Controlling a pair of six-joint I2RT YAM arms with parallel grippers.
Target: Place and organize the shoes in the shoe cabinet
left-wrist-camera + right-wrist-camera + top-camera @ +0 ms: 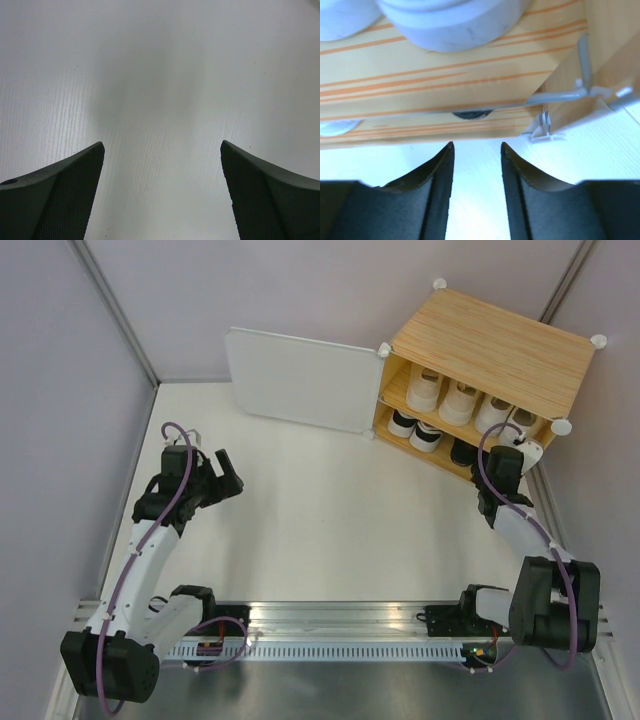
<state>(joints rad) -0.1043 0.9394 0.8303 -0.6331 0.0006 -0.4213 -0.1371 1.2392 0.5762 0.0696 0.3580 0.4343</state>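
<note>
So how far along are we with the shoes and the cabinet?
Nearly done, it seems. Done: four pale shoes sit on the shoe cabinet's upper shelf, black-trimmed and black ones below. In hand: nothing; the right gripper is open and empty at the cabinet's lower front, the left gripper open over bare table. Left: no shoe shows outside; the door stands open.

Bright, even light; soft wrist-view blur
</note>
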